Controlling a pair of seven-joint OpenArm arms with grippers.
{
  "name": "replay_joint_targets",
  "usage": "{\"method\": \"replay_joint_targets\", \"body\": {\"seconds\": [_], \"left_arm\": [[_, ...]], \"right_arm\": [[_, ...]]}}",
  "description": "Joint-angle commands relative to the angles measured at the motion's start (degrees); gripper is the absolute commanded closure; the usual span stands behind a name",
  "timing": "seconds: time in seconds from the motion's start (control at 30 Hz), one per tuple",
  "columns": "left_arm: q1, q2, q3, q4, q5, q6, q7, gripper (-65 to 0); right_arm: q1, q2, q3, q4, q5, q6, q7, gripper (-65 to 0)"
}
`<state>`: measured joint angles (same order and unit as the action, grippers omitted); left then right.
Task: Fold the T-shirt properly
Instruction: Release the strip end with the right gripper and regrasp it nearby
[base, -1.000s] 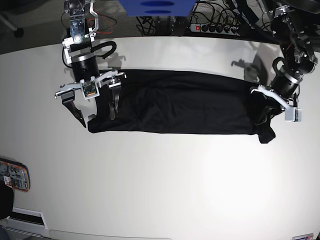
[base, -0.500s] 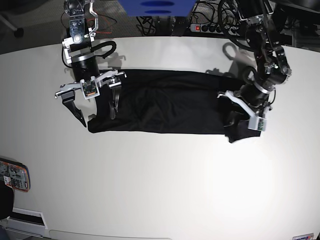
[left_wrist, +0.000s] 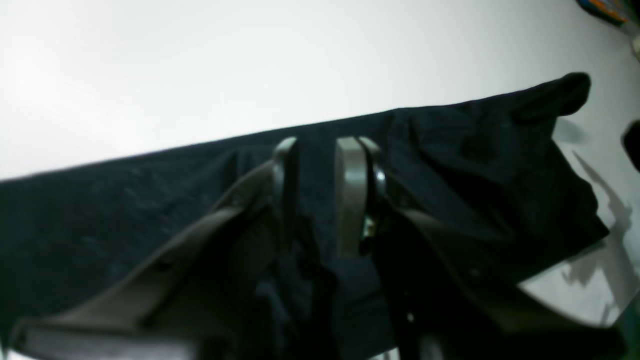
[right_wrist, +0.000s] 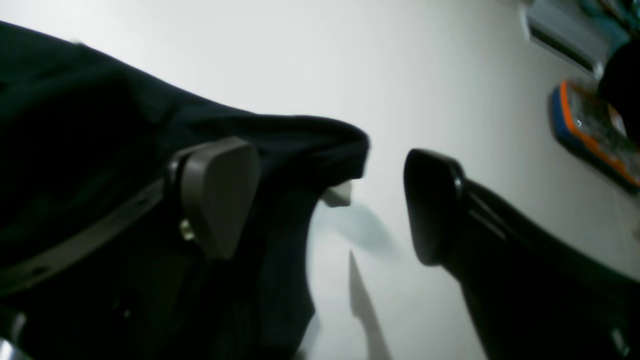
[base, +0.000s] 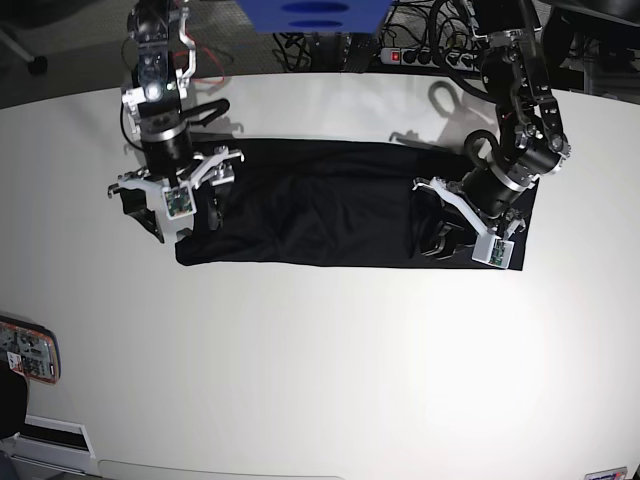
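The plain black soft T-shirt (base: 330, 205) could be dragged crooked if caught by the narrowly parted left hand (left_wrist: 320, 195) or the wide-open right hand (right_wrist: 320, 200).

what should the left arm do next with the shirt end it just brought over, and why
Probably open the left tool fully and lift clear. Its end of the T-shirt already lies folded inward flat on the table, and the wrist view shows the narrow-set fingers over cloth.

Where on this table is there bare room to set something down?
The wide white stretch of table in front of the T-shirt is bare, bordered by the orange-edged device at one edge. The shirt band, with both grippers on it, is crowded.
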<state>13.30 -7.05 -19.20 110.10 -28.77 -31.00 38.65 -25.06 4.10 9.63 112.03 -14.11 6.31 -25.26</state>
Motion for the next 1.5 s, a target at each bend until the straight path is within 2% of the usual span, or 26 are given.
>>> {"method": "replay_joint_targets", "body": {"seconds": [0.0,0.1,0.17,0.23,0.37,0.43,0.53,0.63,0.77,0.9,1.1,1.23,1.33,1.47], "left_arm": [[-0.16,-0.47,-0.18,2.73,-1.25,-0.16,-1.86,-13.2],[0.99,-0.47,-1.85,6.95,-1.16,-0.25,-3.53,-13.1],[1.78,-0.64,-2.12,7.48,-1.16,-0.25,-7.58,-13.1],[3.18,-2.40,-1.94,7.48,-0.98,-0.25,-13.56,-13.1],[6.44,-4.34,-1.77,7.48,2.36,-0.25,-26.13,-12.8],[7.84,-4.34,-1.77,7.48,9.30,-0.25,-33.86,-12.7],[9.25,-4.07,-1.85,7.30,25.83,-0.07,-46.26,-12.6],[10.48,-1.35,-2.29,7.30,40.16,0.19,-54.70,-12.5],[11.71,3.93,-5.81,7.21,51.59,0.19,-62.87,-12.5],[12.06,5.42,-6.78,7.21,52.82,0.19,-66.83,-12.5],[12.77,5.42,-6.86,7.21,52.82,0.19,-67.09,-12.5],[13.29,5.33,-6.86,7.21,52.82,0.19,-67.01,-12.5],[13.47,5.42,-6.78,7.21,52.82,0.19,-67.18,-12.5],[13.65,5.42,-6.95,7.21,52.73,0.19,-67.18,-12.5]], "right_arm": [[-0.04,0.17,0.70,1.25,2.28,-0.11,1.21,-47.1],[0.05,0.17,4.31,1.33,11.78,-0.11,0.51,-47.1],[0.14,0.17,6.94,1.33,19.08,-0.11,-2.22,-47.1],[0.75,0.52,9.40,1.33,26.55,-0.11,-6.26,-47.1],[2.86,0.61,13.71,1.16,36.31,0.16,-14.52,-47.1],[3.56,0.78,15.47,1.07,40.44,0.24,-18.83,-47.1],[4.97,2.98,16.09,0.72,45.80,0.24,-23.93,-47.1],[7.08,3.77,16.09,0.63,49.93,0.24,-27.62,-47.1],[12.00,3.77,16.09,-1.21,50.72,0.24,-32.11,-47.1],[12.71,5.88,16.00,-3.94,50.64,0.24,-33.95,-47.1],[12.53,8.87,15.65,-8.16,50.55,0.24,-34.04,-47.1],[10.95,9.84,11.43,-12.12,50.46,0.24,-33.60,-47.1],[10.51,10.19,6.33,-14.31,50.20,0.24,-30.17,-47.1],[9.37,10.19,1.32,-16.69,46.15,0.24,-27.36,-47.1]]}}
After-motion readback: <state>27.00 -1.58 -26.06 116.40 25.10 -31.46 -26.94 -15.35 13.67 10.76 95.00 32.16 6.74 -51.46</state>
